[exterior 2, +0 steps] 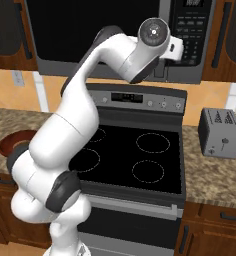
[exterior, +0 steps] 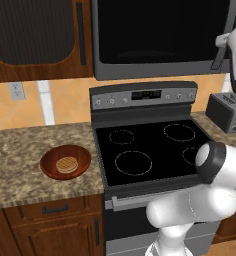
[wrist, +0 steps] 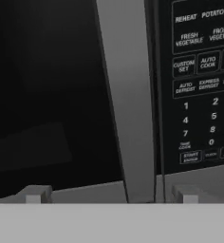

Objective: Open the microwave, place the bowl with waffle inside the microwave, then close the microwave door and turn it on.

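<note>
At the microwave door (wrist: 52, 95) handle (wrist: 128, 95), the raised claw (wrist: 111, 193) gapes.

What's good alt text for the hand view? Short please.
Close-up of the closed microwave door, its dark glass on the left and its long grey bar handle running top to bottom at centre. To the right is the button keypad, and the open hand's two fingertips flank the handle's lower end.

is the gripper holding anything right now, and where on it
Nothing is held. The open gripper sits just in front of the microwave door, its handle between the fingertips, not gripped.
</note>
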